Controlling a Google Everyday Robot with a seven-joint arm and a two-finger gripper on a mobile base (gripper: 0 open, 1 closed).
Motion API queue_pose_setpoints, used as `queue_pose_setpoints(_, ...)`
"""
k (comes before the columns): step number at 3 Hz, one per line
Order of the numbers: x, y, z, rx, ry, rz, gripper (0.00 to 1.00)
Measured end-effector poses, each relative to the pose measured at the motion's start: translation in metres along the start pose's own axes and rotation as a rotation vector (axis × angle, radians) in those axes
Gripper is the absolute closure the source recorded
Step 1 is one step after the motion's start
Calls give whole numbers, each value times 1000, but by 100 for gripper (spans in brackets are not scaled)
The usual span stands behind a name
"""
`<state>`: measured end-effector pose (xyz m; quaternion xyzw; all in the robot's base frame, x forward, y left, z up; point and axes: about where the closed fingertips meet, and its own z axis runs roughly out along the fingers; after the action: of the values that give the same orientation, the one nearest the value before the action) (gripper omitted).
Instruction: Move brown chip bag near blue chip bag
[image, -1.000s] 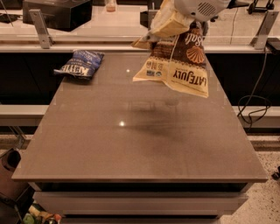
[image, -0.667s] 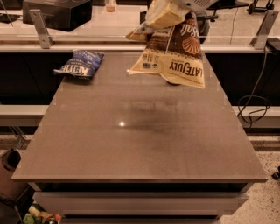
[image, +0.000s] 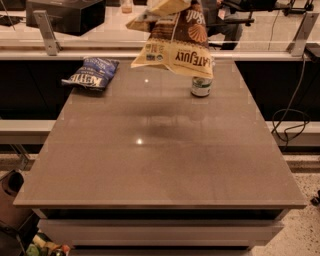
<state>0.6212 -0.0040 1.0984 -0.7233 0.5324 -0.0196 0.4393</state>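
The brown chip bag (image: 175, 42), crinkled brown and cream with "LATE JULY" lettering upside down, hangs in the air above the far middle of the table (image: 160, 165). Its top runs out of the picture's upper edge. My gripper is above that edge and out of view. The blue chip bag (image: 91, 73), small and dark blue with "KETTLE" lettering, lies flat at the table's far left corner. It is well to the left of and below the hanging bag.
A green-white soda can (image: 201, 86) stands at the far right of the middle, its top hidden behind the brown bag. A metal rail with posts (image: 47, 32) runs behind the table. Cables (image: 290, 125) hang to the right.
The brown bag has moved left and higher, and the gripper has left the picture at the top. The soda can, hidden before, now shows under the bag.
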Motion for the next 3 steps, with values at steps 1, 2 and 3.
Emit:
queue_pose_setpoints(1, -8, -21, 26, 4, -65, -38, 100)
queue_pose_setpoints(2, -13, -35, 57, 15, -109, -50, 100)
queue_pose_setpoints(3, -10, -45, 87, 20, -138, -50, 100)
